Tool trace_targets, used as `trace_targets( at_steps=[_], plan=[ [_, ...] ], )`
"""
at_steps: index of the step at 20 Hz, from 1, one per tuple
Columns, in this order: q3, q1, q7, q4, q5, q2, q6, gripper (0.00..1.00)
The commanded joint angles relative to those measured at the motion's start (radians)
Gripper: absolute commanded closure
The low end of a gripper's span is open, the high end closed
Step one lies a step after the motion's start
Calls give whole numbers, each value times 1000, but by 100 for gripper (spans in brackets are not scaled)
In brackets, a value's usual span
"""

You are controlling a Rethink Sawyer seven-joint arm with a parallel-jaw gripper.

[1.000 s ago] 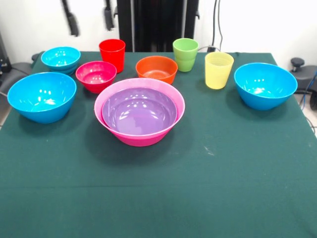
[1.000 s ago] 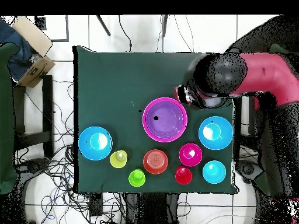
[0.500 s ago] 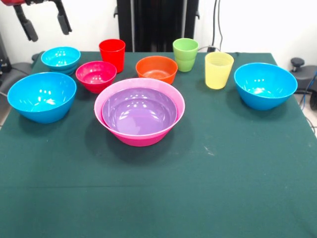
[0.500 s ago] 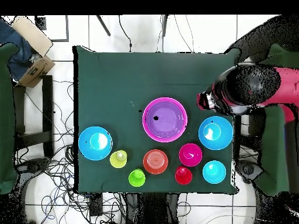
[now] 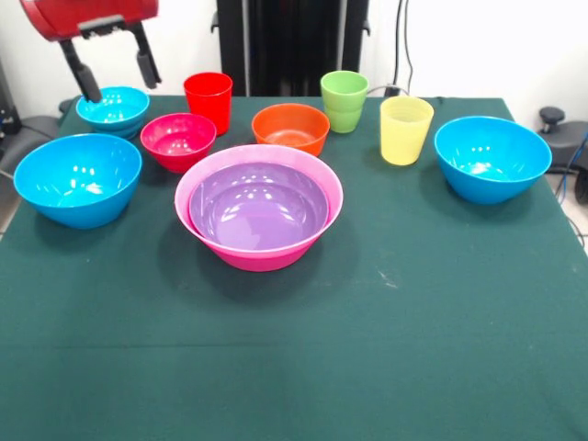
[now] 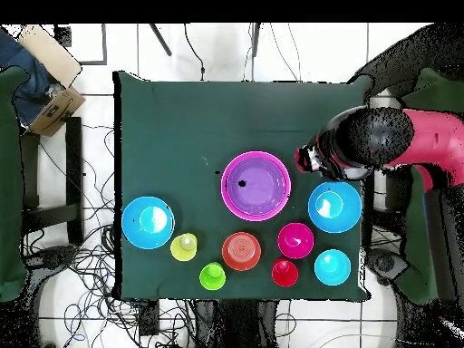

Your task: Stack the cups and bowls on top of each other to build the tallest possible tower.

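Note:
The tower is the big pink bowl point(image 5: 258, 258) at the table's middle with the wide purple bowl point(image 5: 259, 207) nested inside it. Behind it stand the red cup point(image 5: 209, 99), green cup point(image 5: 344, 101) and yellow cup point(image 5: 405, 130), with the orange bowl point(image 5: 290, 127) and magenta-red bowl point(image 5: 178, 140). The small cyan bowl point(image 5: 113, 107) sits at the back left. One blue bowl point(image 5: 78, 179) is at the left, another point(image 5: 492, 158) at the right. My gripper point(image 5: 114, 73) hangs open and empty just above the cyan bowl's far rim.
The green cloth point(image 5: 367, 349) covers the table. In the overhead view the red arm point(image 6: 426, 136) reaches in from the right edge, above the blue bowl point(image 6: 334, 207) and beside the pink bowl point(image 6: 227, 172). A cardboard box point(image 6: 53, 100) lies off the table.
The gripper swung left across the front view, then came down and slightly right toward the cyan bowl. No bowl or cup has moved.

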Motion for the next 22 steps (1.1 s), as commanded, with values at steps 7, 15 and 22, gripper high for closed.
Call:
trace_targets(
  at_steps=[7,15,22],
  plan=[
    [-27,52,-277,65,-110,119,-110,0],
    [-12,26,-305,69,-112,138,-125,0],
    [15,-17,-358,70,-98,138,-103,0]
  ],
)
